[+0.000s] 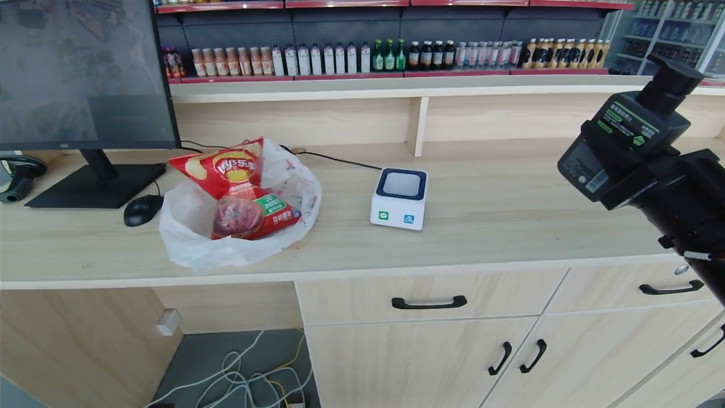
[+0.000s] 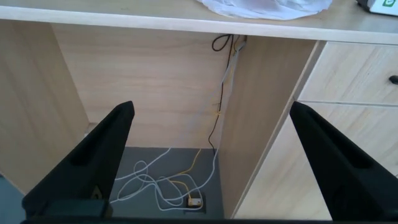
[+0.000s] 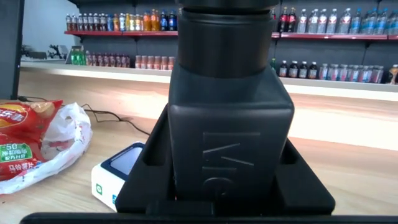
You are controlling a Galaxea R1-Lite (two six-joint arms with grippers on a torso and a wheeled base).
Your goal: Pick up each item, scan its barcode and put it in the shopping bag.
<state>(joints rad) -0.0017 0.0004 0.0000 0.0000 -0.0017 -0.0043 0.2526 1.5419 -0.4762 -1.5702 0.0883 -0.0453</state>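
The left gripper (image 2: 211,109) hangs below the edge of the pale wooden bench (image 2: 124,22), its two black, wedge-shaped fingers (image 2: 93,162) spread wide apart. Beyond them is an open recess under the bench, walled in pale wood. A thin black cable (image 2: 219,93) runs down its back wall to a tangle of white and yellow cables (image 2: 161,183) on the grey floor (image 2: 140,158). A crumpled white plastic bag (image 2: 264,6) lies on the bench. Beside the recess is a pale wooden drawer front (image 2: 354,68) with a black handle (image 2: 393,79).

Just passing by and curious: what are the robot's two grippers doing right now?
Left gripper: open, empty.
Right gripper: shut on the black bottle.
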